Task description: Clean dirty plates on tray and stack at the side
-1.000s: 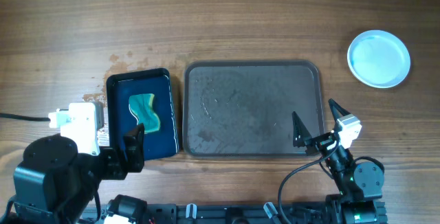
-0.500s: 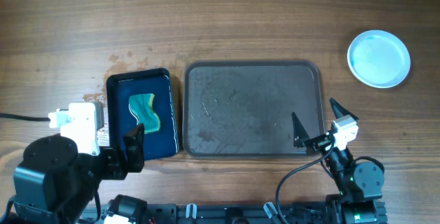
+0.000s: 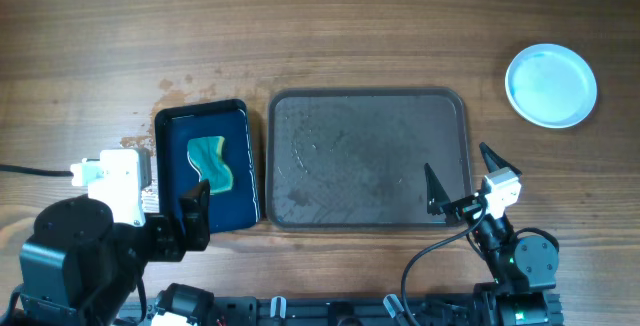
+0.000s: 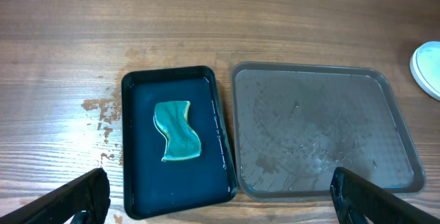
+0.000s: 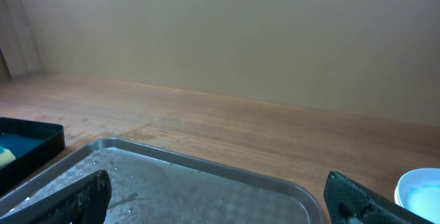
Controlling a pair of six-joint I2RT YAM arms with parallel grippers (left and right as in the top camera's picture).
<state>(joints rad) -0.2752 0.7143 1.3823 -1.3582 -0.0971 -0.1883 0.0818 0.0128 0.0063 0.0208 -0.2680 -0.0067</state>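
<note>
The grey-brown tray [image 3: 367, 156] lies at the table's middle with nothing on it, only wet streaks. White plates [image 3: 551, 85] sit off the tray at the far right of the table; from above I see one round outline and cannot tell how many are stacked. Their edge shows in the left wrist view [image 4: 430, 69] and the right wrist view [image 5: 419, 193]. My left gripper [image 4: 220, 200] is open and empty, high above the blue tray's front left part. My right gripper [image 3: 462, 174] is open and empty over the tray's front right corner [image 5: 206, 189].
A smaller dark blue tray [image 3: 175, 181] stands left of the grey tray and holds a teal and yellow sponge [image 3: 210, 161], also seen in the left wrist view [image 4: 177, 130]. Pale stains mark the wood left of it [image 3: 170, 91].
</note>
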